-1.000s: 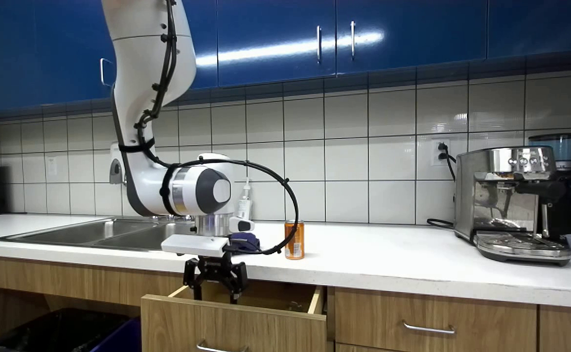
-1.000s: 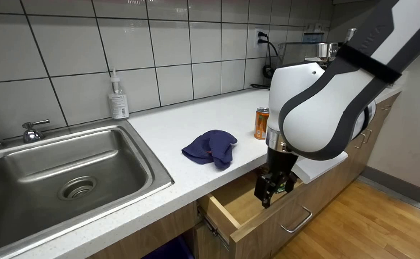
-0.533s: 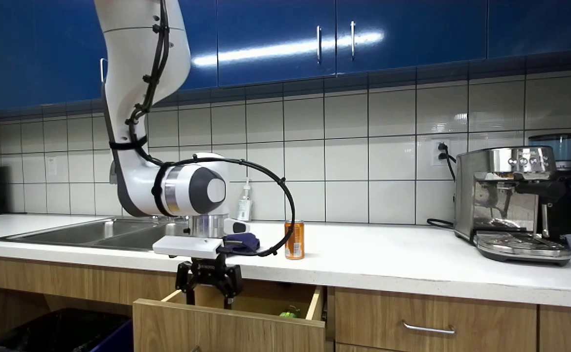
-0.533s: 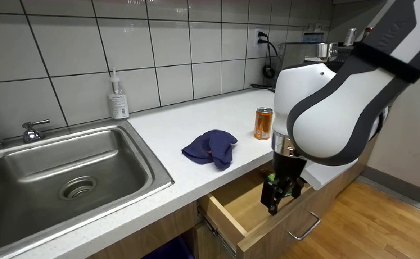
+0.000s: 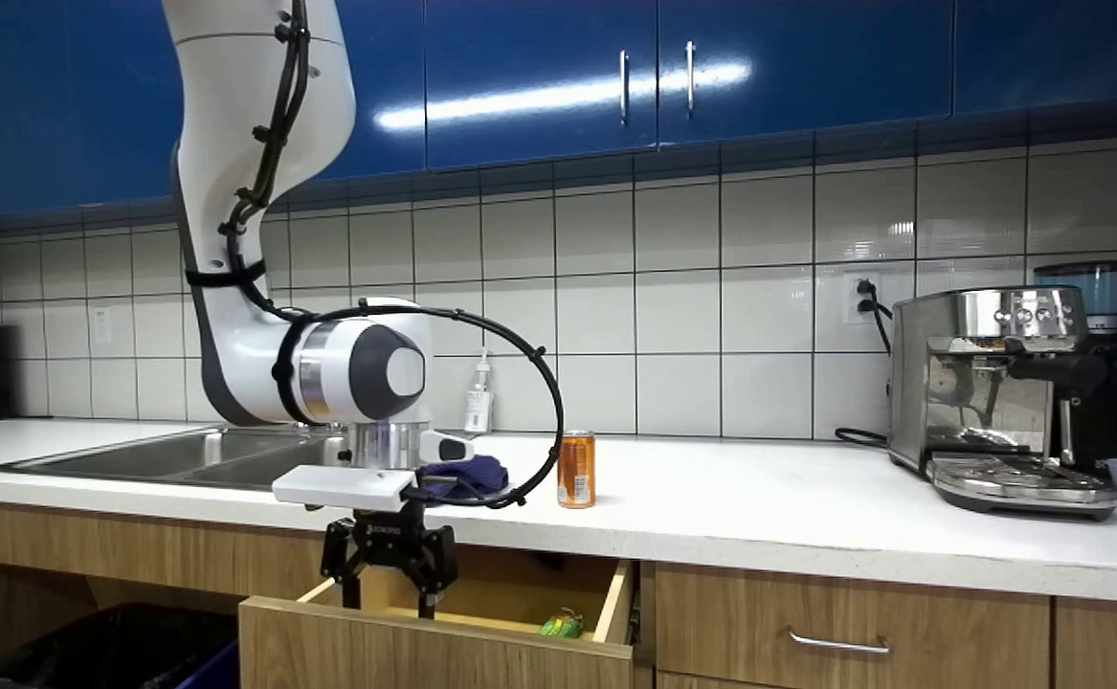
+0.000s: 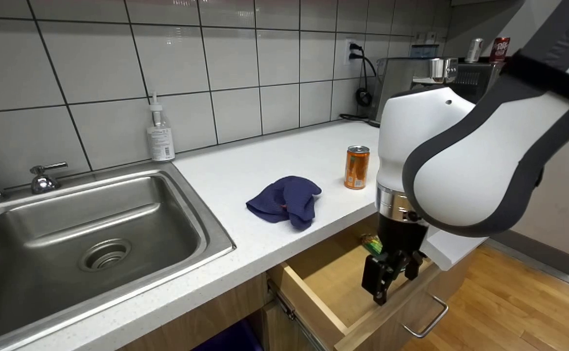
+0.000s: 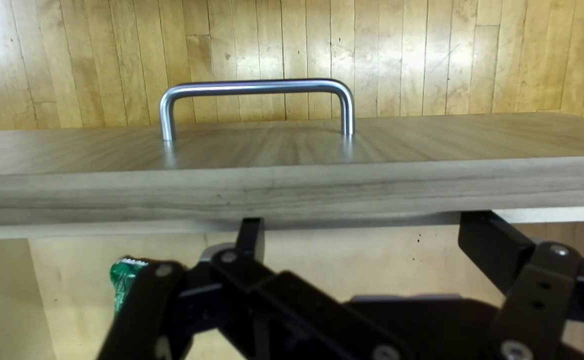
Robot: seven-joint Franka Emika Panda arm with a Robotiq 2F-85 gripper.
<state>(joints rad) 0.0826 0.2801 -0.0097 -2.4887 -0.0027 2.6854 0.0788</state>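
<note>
Jaws spread, gripping nothing, the end effector (image 5: 389,605), just behind the drawer front (image 5: 434,655), should press it evenly, straight outward.

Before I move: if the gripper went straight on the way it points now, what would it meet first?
Probably the drawer floor, below the open gripper. The fingers sit close behind the drawer front; whether they touch it is unclear, so they might scrape it going down.
</note>
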